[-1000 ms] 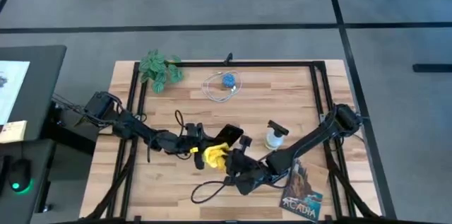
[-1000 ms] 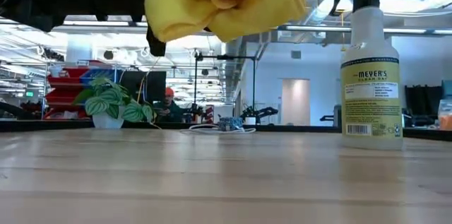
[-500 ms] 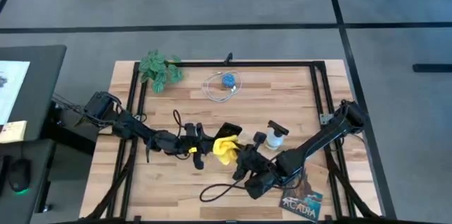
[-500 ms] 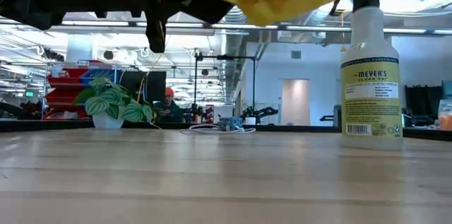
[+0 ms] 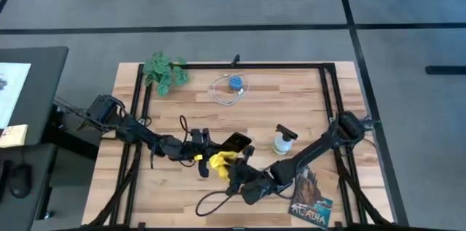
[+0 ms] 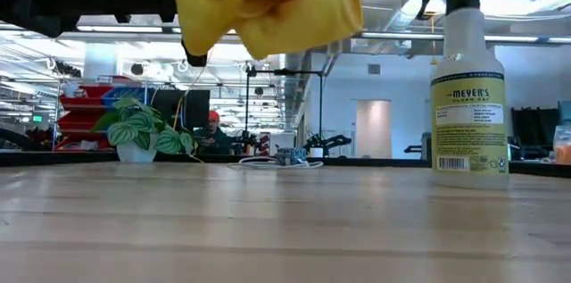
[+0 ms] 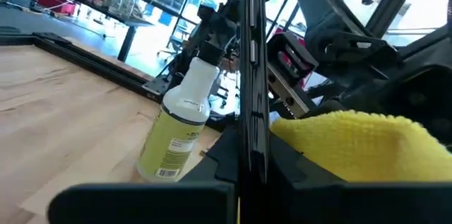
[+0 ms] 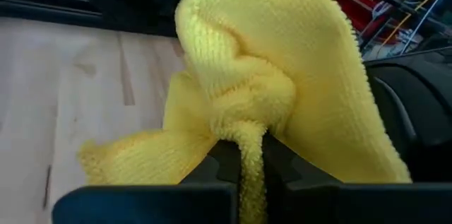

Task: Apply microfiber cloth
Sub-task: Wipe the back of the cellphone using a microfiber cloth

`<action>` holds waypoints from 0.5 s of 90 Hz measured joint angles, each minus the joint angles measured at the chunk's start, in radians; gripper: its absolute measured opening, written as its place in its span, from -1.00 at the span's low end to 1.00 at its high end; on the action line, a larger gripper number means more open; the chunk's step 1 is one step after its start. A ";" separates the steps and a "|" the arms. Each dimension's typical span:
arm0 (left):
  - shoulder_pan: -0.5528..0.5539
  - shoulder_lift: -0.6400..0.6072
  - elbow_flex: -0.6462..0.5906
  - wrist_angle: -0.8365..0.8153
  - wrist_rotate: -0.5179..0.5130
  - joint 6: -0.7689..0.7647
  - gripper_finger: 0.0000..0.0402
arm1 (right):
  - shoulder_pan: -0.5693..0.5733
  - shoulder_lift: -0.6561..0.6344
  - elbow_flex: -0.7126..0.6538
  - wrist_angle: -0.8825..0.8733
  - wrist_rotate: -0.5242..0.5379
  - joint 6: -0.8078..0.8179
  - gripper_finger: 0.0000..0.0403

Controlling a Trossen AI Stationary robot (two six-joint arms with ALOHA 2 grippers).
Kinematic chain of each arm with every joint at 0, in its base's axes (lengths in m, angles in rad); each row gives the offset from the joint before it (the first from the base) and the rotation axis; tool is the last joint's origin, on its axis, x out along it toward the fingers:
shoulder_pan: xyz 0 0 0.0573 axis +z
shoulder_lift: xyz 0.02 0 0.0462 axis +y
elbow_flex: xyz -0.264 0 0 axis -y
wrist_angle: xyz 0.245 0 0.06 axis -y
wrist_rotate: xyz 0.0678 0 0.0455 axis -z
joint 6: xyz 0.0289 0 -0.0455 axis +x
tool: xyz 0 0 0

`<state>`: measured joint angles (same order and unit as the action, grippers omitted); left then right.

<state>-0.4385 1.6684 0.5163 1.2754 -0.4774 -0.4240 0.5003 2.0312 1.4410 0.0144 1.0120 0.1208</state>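
Right claw (image 5: 231, 171) clamped on microfiber cloth (image 5: 220, 162) above wooden table (image 5: 306, 92); left claw (image 5: 206, 155) grips black smartphone (image 5: 237, 142).

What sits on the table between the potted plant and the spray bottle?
In the low view, between the potted plant and the spray bottle, a coiled white cable with a small blue object in it lies on the table.

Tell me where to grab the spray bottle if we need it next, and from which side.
Grip the spray bottle around its straight labelled body, below the trigger head. It stands upright on the table, so come in level from the far side; both grippers crowd the near side.
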 joint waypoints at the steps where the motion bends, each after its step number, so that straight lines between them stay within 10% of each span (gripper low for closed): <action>1: 0.000 0.000 0.000 -0.001 0.000 0.000 -0.98 | 0.000 0.000 0.000 -0.007 0.000 0.006 -1.00; 45: -0.014 -0.002 0.006 -0.043 -0.018 -0.015 -0.98 | 0.064 -0.161 0.001 -0.538 0.256 0.264 -1.00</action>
<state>-0.4526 1.6661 0.5224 1.2327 -0.4953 -0.4389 0.5640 1.8702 1.4418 -0.5237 1.2683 0.3847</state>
